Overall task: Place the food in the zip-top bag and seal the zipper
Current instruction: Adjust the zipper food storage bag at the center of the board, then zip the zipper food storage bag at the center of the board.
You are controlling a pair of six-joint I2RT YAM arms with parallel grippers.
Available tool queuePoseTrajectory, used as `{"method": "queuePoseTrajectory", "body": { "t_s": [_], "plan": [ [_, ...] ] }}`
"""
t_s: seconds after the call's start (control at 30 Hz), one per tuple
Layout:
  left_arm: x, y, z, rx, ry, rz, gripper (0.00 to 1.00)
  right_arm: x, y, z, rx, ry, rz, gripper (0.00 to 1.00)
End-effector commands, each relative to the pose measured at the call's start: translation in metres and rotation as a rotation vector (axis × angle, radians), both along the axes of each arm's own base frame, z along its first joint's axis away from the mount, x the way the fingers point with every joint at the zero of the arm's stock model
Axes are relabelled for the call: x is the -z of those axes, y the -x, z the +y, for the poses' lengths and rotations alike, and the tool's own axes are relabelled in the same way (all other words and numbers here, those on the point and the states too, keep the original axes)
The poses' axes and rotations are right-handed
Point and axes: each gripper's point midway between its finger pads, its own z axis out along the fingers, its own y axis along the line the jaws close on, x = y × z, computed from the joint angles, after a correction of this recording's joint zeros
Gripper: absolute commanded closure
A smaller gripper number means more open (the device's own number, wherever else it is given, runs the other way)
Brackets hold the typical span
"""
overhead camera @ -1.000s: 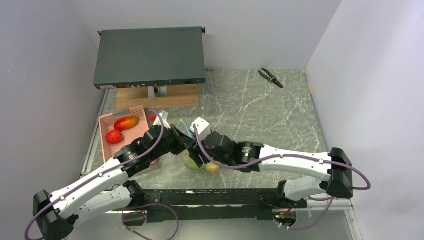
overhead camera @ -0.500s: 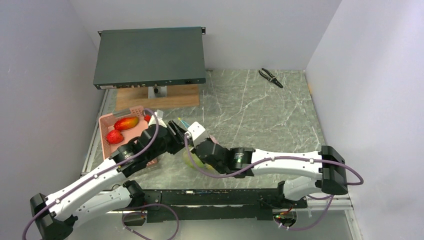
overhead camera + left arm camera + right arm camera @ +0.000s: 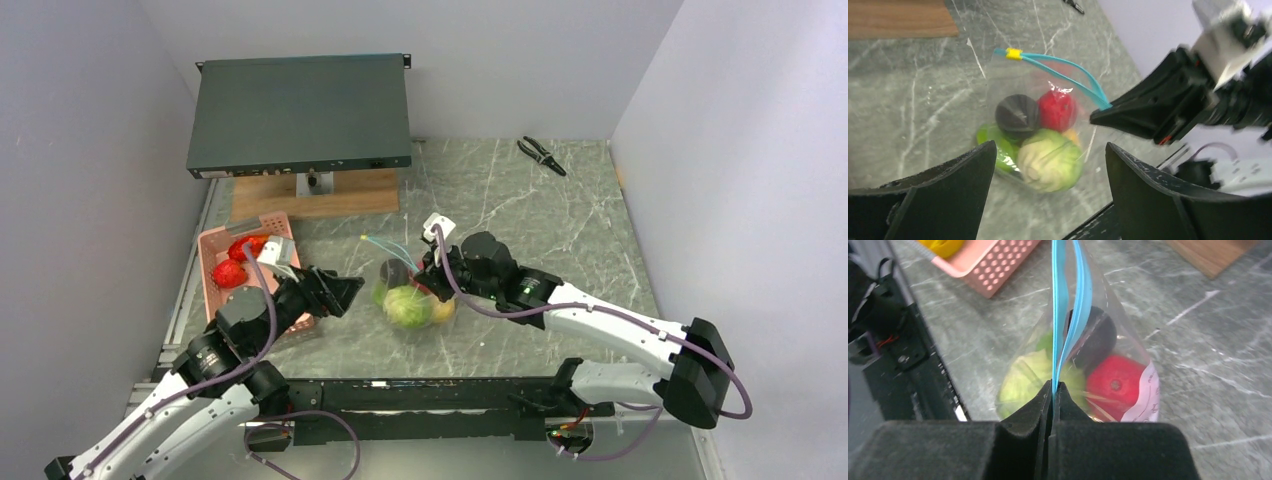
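The clear zip-top bag (image 3: 408, 297) stands on the marble table and holds food: a pale green cabbage (image 3: 1050, 160), a red fruit (image 3: 1057, 109), a dark purple one (image 3: 1017, 115), a green piece and a bit of yellow. My right gripper (image 3: 1053, 388) is shut on the teal zipper (image 3: 1060, 305) at one end. Past the grip the two strips (image 3: 1058, 65) gape apart, with a yellow slider (image 3: 1013, 53) at the far end. My left gripper (image 3: 1050, 146) is open and empty, left of the bag and apart from it. More red and orange food (image 3: 238, 262) lies in the pink basket.
The pink slotted basket (image 3: 210, 290) sits at the left, beside my left arm. A dark flat box (image 3: 300, 110) on a wooden stand (image 3: 315, 192) fills the back left. Black pliers (image 3: 541, 155) lie at the back right. White walls close in on the sides.
My left gripper opened, let go of the bag and drew back to the left. My right gripper moved a little right and back and closed on the zipper.
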Motion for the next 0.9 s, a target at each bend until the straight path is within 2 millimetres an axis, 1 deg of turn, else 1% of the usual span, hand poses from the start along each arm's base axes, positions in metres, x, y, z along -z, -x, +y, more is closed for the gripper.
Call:
{"method": "queuePoseTrajectory", "body": {
  "t_s": [0.0,0.03,0.07,0.1,0.13,0.2,0.23,0.27,0.3,0.33,0.43,0.47,0.53,0.6,0.7,0.73,0.77,0.87],
  "plan": [
    [-0.001,0.011,-0.016,0.226,-0.247,-0.259,0.14,-0.024,0.032,0.013,-0.295,-0.101,-0.01,1.0],
    [0.003,0.014,-0.019,0.27,-0.295,-0.264,0.13,-0.025,0.035,0.012,-0.323,-0.11,-0.004,1.0],
    [0.015,0.015,-0.02,0.314,-0.365,-0.247,0.13,-0.027,0.039,0.01,-0.355,-0.126,0.002,1.0],
    [0.019,0.013,-0.022,0.335,-0.413,-0.24,0.13,-0.029,0.041,0.009,-0.369,-0.137,0.001,1.0],
    [0.029,0.011,-0.021,0.352,-0.472,-0.215,0.13,-0.031,0.044,0.008,-0.39,-0.153,0.002,1.0],
    [0.043,0.0,-0.015,0.327,-0.556,-0.185,0.14,-0.033,0.044,0.006,-0.398,-0.167,0.009,1.0],
    [0.044,-0.006,-0.013,0.301,-0.558,-0.185,0.15,-0.034,0.042,0.004,-0.388,-0.174,0.013,1.0],
    [0.042,-0.01,-0.012,0.281,-0.537,-0.194,0.15,-0.034,0.042,0.002,-0.387,-0.181,0.023,1.0],
    [0.039,-0.012,-0.012,0.267,-0.503,-0.209,0.15,-0.04,0.041,0.002,-0.389,-0.203,0.009,1.0],
    [0.034,-0.014,-0.012,0.246,-0.462,-0.232,0.15,-0.041,0.04,0.0,-0.389,-0.212,0.008,1.0],
    [0.025,-0.02,-0.009,0.167,-0.354,-0.306,0.15,-0.038,0.039,-0.005,-0.389,-0.221,0.026,1.0],
    [0.031,-0.02,-0.011,0.156,-0.314,-0.323,0.15,-0.037,0.04,-0.006,-0.393,-0.225,0.035,1.0],
    [0.025,-0.014,-0.021,0.178,-0.188,-0.426,0.14,-0.034,0.041,-0.007,-0.399,-0.233,0.053,1.0],
    [0.025,-0.01,-0.027,0.193,-0.1,-0.499,0.13,-0.032,0.041,-0.008,-0.4,-0.234,0.066,1.0],
    [0.03,-0.007,-0.026,0.176,-0.035,-0.561,0.14,-0.034,0.042,-0.009,-0.403,-0.246,0.07,1.0],
    [0.027,-0.005,-0.025,0.173,-0.016,-0.601,0.14,-0.035,0.044,-0.008,-0.413,-0.25,0.074,1.0],
    [0.028,-0.004,-0.024,0.171,-0.013,-0.622,0.14,-0.035,0.046,-0.008,-0.42,-0.254,0.076,1.0],
    [0.022,-0.002,-0.024,0.174,-0.029,-0.684,0.15,-0.035,0.047,-0.007,-0.432,-0.251,0.087,1.0]
  ]
}}
